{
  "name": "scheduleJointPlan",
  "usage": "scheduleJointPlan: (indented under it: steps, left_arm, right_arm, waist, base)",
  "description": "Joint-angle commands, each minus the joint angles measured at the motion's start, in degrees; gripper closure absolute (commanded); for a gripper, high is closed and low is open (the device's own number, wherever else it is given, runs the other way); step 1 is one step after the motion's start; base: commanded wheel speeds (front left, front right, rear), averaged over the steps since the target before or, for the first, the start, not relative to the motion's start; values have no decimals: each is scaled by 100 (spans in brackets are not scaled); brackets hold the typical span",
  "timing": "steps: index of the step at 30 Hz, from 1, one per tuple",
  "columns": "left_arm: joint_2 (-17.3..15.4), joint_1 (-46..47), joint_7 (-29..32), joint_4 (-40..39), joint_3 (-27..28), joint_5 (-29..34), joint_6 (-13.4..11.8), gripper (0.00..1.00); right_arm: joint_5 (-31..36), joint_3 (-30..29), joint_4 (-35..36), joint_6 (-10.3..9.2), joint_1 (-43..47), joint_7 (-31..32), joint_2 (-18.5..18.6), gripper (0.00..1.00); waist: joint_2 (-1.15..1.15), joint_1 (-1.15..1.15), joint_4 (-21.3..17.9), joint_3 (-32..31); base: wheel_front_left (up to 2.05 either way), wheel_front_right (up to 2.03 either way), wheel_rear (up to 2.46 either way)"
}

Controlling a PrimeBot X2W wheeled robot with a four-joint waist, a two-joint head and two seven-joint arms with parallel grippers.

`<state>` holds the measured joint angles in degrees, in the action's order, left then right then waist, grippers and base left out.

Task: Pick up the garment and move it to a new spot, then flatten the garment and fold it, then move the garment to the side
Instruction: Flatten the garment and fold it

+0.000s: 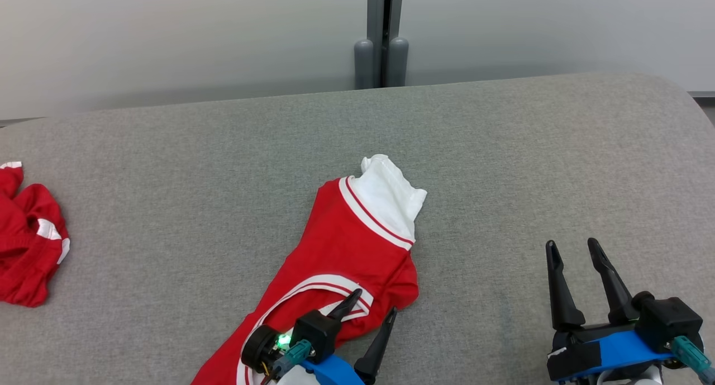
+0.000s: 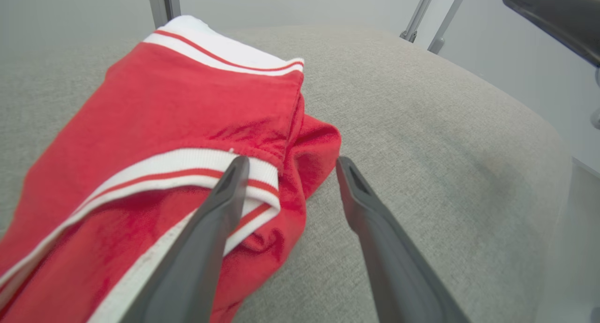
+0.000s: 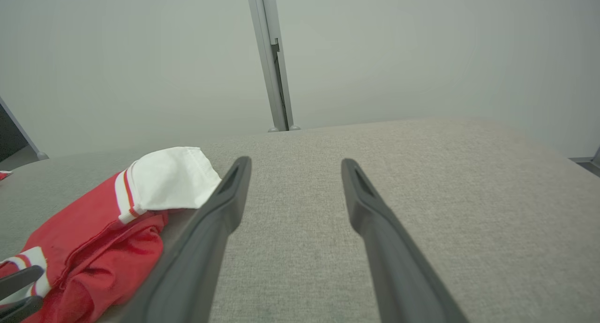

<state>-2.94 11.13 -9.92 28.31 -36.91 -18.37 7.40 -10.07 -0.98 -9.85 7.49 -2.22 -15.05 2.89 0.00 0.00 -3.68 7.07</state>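
Right half of table [image 1: 530, 150] wide open: bare grey fabric from garment [image 1: 346, 245] to rounded edge. Right gripper [image 1: 571, 243] there, jaws spread, nothing near fingers. Middle blocked by garment heap. Left gripper [image 1: 375, 301] at its near end, jaws apart, 1 finger over striped hem. Far left: 2nd red garment [image 1: 28, 239] at edge, open strip between both heaps. Post [image 1: 381, 44] behind back edge, off table.

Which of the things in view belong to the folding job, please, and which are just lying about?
In the job: red and white garment in the middle; left hand, open over its striped edge; right hand, open, apart from it.
Lying about: crumpled red garment at the far left; grey post behind.
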Motion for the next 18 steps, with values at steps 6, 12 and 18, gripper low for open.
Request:
scheduleJointPlan:
  steps: [6, 12, 18]
  left_arm:
    - [4, 301, -196, 439, -64, -155, -14, 0]
    - [3, 520, -342, 675, -65, -105, -110, 0]
    - [-2, 890, -406, 1029, -157, 47, -148, 0]
  right_arm:
    - [-106, 7, -39, 1, -22, -19, -1, 0]
    - [-142, 18, -32, 1, 8, -19, -1, 0]
    - [-168, 97, -55, 1, -67, -19, 0, 0]
  waist:
    - [0, 0, -123, -10]
    - [0, 0, -133, -17]
    - [0, 0, -177, -14]
  base:
    - [0, 0, 0]
    - [0, 0, 0]
    - [0, 0, 0]
